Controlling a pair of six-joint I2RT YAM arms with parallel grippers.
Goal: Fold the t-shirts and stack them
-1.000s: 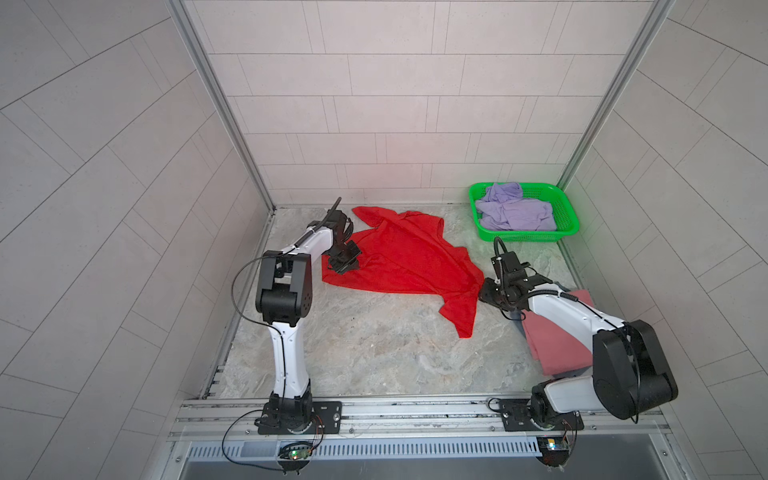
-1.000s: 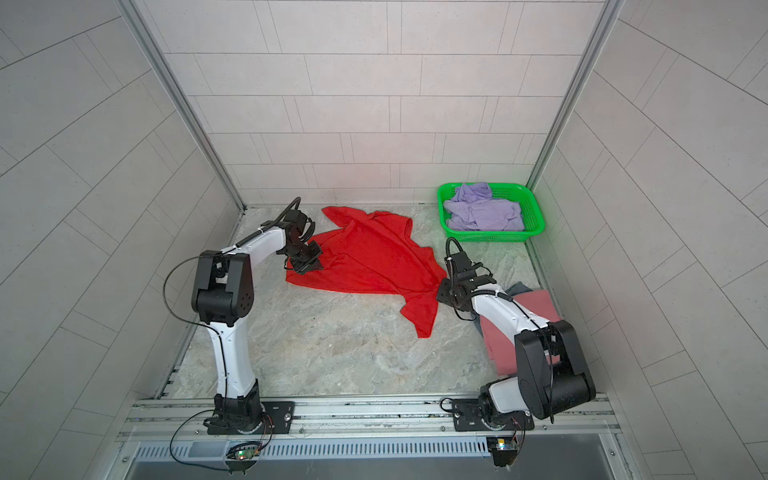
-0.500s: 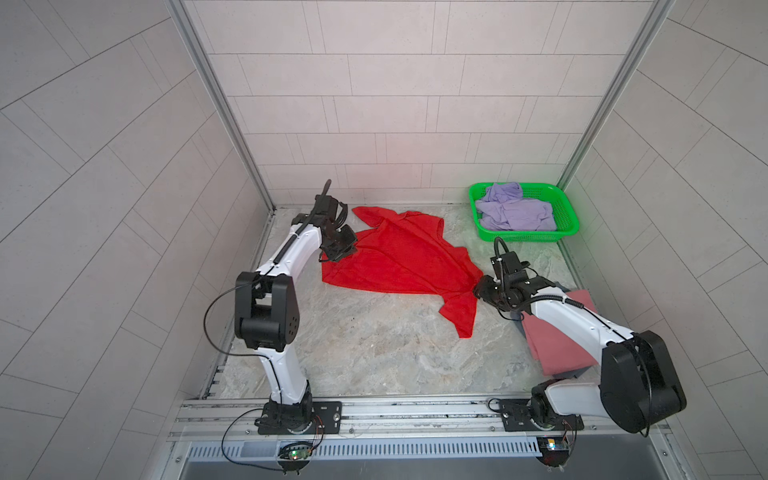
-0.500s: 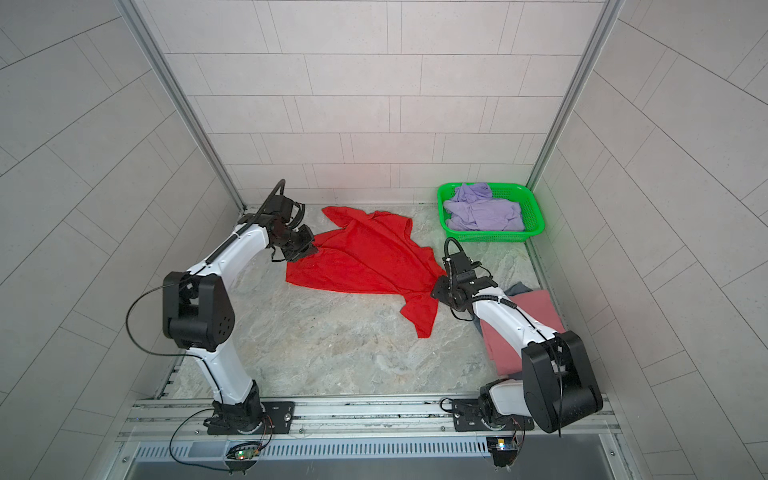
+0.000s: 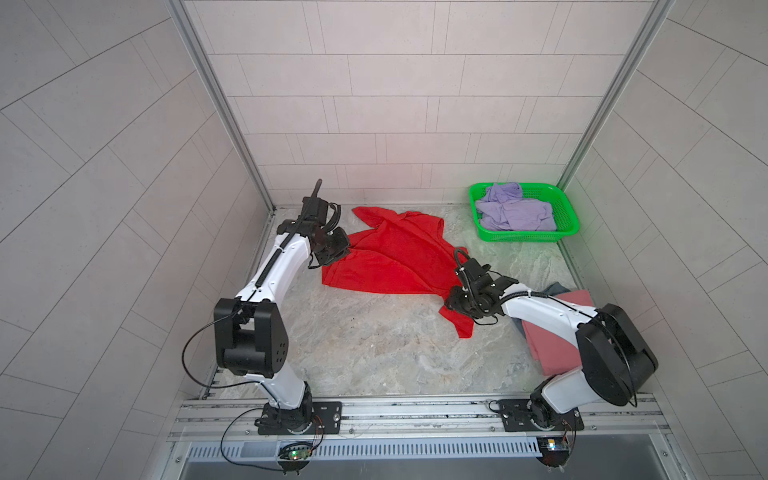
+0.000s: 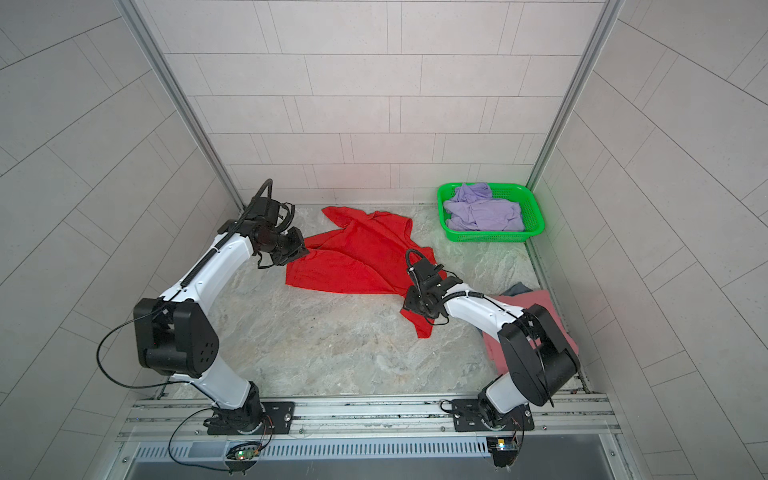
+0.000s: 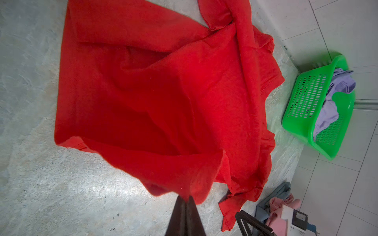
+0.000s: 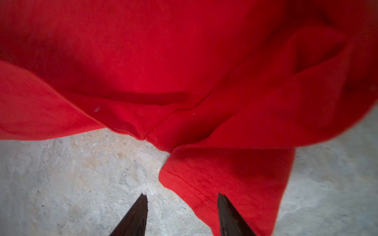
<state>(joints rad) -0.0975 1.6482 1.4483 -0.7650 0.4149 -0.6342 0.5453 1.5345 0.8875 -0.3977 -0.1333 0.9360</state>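
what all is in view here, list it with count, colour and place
red shirt: one, bright red, crumpled on the middle of the table
lavender shirt: one, lavender, bunched in the basket
pink shirt: one, dusty pink, at the table's right edge, partly under the right arm
grey-blue shirt: one, grey-blue, under the pink shirt, only an edge shows
basket: one, green mesh, back right corner
table: one, pale marbled, under everything
walls: three, pale tiled, around the table
left end effector: one, black, shut on the red shirt's left edge
right end effector: one, black, open at the red shirt's near right corner
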